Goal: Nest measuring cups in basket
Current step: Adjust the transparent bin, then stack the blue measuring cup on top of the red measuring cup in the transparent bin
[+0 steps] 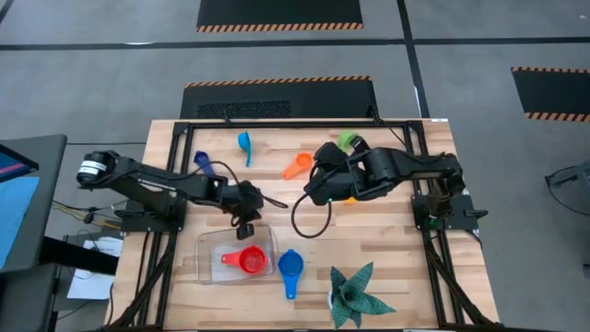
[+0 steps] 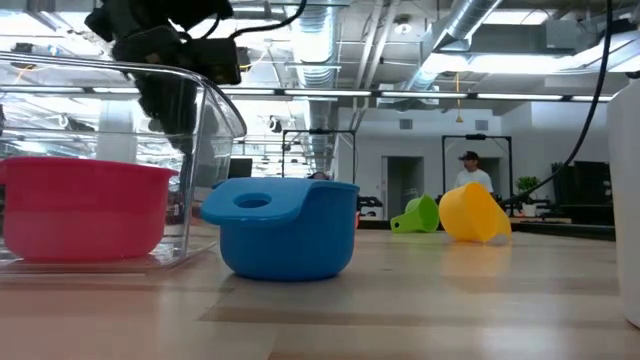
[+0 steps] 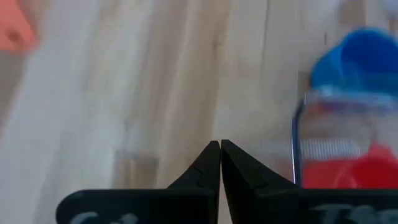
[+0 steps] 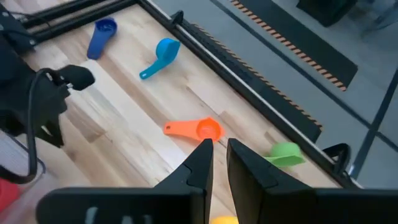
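Note:
The clear basket (image 1: 214, 261) lies near the table's near edge, and a red cup (image 1: 249, 262) sits inside it. A blue cup (image 1: 290, 266) stands on the table just right of the basket (image 2: 205, 120). The dark blue cup (image 1: 201, 162), the light blue cup (image 1: 244, 143), the orange cup (image 1: 297, 166) and the green cup (image 1: 348, 140) lie scattered on the far half. A yellow cup (image 2: 474, 212) lies tilted under the right arm. My left gripper (image 3: 220, 147) is shut and empty, above the basket's far edge. My right gripper (image 4: 219, 148) hovers near the orange cup (image 4: 198, 129), its fingers a narrow gap apart.
A dark green spiky plant (image 1: 355, 295) stands at the near right corner. A black cable loops above the table (image 1: 309, 217) between the arms. A black frame (image 1: 304, 124) runs along the far edge. A person (image 2: 470, 172) stands far behind the table.

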### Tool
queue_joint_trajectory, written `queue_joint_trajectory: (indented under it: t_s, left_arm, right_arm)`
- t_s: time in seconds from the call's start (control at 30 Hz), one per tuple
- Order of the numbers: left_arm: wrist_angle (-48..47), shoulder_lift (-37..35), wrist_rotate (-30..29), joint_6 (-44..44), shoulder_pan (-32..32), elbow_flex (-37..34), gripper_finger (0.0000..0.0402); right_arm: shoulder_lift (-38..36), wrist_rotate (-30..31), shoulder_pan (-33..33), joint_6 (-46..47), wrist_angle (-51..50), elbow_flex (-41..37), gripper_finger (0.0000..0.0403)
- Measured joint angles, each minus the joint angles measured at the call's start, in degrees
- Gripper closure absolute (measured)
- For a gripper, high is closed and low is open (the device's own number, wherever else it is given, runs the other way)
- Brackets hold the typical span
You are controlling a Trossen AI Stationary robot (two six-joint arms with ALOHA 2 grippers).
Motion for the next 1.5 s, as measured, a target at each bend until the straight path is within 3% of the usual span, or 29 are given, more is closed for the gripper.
queue_joint_trajectory:
  t_s: [0.37, 0.57, 0.73, 0.97, 1.13, 1.37, 1.5]
  left_arm:
    - [0.13, 1.47, 1.48, -2.6, -4.1, 0.75, 0.0401]
    - [0.07, 1.47, -5.72, -2.87, -3.91, 0.77, 0.0401]
    - [-1.79, 1.45, -7.18, -2.32, -1.72, 2.87, 0.0401]
    - [-18.7, 1.41, -8.14, 3.6, -0.46, 10.98, 0.0401]
    - [-28.8, 1.41, -8.43, 2.9, -0.72, 12.41, 0.0401]
    - [-38.09, 1.4, -9.8, -0.12, -1.62, 11.27, 0.0401]
    - [-44.31, -0.42, -12.74, -2.16, -2.43, 11.22, 0.0401]
  right_arm:
    - [0.26, 0.01, 0.31, -2.09, 0.22, -0.07, 0.0333]
    - [0.26, 0.01, 0.32, -2.09, 0.17, -0.07, 0.0333]
    - [0.26, -1.05, 0.33, -2.57, 0.2, -0.07, 0.0333]
    - [0.26, -1.48, 0.33, -3.04, 0.2, -0.07, 0.0333]
    - [0.18, -1.38, -0.1, -3.16, 0.32, -0.69, 0.0333]
    - [-0.39, -1.5, -2.68, -1.64, 0.15, -9.99, 0.0333]
    - [-0.33, -7.51, -4.68, -1.04, 0.31, -15.35, 0.0333]
